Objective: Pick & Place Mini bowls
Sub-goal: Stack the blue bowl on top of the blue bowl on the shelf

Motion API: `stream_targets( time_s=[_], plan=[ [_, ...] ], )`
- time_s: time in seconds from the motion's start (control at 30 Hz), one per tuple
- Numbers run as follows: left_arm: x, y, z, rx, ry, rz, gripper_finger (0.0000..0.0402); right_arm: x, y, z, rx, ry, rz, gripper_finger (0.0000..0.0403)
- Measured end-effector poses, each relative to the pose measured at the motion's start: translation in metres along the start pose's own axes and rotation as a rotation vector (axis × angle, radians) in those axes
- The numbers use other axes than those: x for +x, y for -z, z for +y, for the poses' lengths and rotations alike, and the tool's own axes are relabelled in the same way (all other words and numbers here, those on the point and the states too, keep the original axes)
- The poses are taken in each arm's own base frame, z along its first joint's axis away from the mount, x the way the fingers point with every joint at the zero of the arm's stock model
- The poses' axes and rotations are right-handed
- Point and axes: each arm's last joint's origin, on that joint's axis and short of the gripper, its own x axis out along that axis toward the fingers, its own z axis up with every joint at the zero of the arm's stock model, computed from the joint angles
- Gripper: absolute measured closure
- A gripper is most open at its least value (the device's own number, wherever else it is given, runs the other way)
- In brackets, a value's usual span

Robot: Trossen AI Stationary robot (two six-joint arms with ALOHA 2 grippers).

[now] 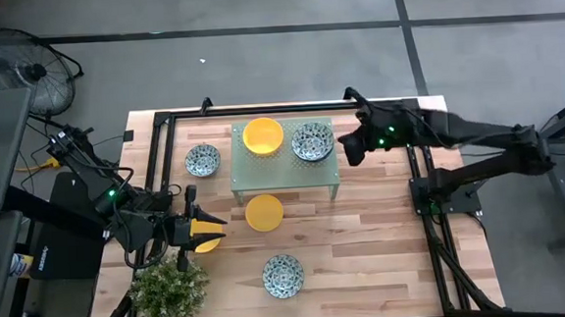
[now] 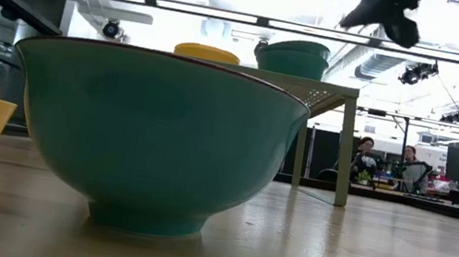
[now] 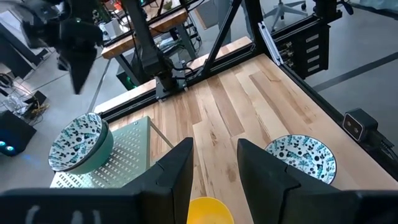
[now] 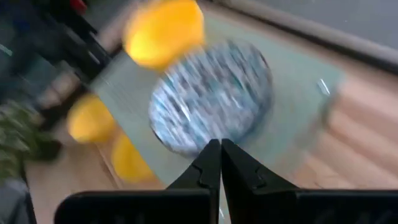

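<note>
You have seven small round bowls in sight on the light wooden table [image 1: 387, 260]: three plain bright yellow ones and four white ones with a dense blue-green pattern.

Three sit on top of the pale green perforated stand [image 1: 283, 168] at the far middle of the table: a yellow bowl [image 1: 262, 136] on its left half and a stack of two patterned bowls [image 1: 312, 141] on its right half, close together. A third patterned bowl [image 1: 202, 160] rests on the table just left of the stand. A second yellow bowl [image 1: 264, 212] lies on the table just near of the stand's front edge, and the fourth patterned bowl [image 1: 283, 275] sits nearer still, close to the table's near edge.

Your left gripper [image 1: 211, 232] is at the near left, beside the leafy green potted plant [image 1: 168, 291], and its fingers are part open and empty, high above the third yellow bowl [image 1: 207, 244] (only part of it shows past the fingers).

Your right gripper [image 1: 353, 150] hangs above the table just right of the stand, next to the patterned bowls there, with its fingers [image 4: 208, 163] pressed together on nothing.
</note>
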Motion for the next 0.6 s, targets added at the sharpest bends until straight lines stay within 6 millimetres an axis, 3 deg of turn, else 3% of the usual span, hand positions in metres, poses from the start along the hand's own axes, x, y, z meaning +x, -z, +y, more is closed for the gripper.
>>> stream_targets(
  time_s=[0.17, 0.4, 0.6],
  plan=[
    [0.0, 0.0, 0.0, 0.0, -0.005, 0.001, 0.028, 0.013, 0.01, 0.001, -0.138, -0.092, -0.26, 0.0402],
    [0.0, 0.0, 0.0, -0.019, -0.006, 0.0, 0.028, 0.047, 0.043, -0.013, -0.162, -0.099, -0.388, 0.0403],
    [0.0, 0.0, 0.0, -0.027, -0.006, 0.0, 0.028, 0.055, 0.059, -0.021, -0.151, -0.1, -0.45, 0.0403]
  ],
)
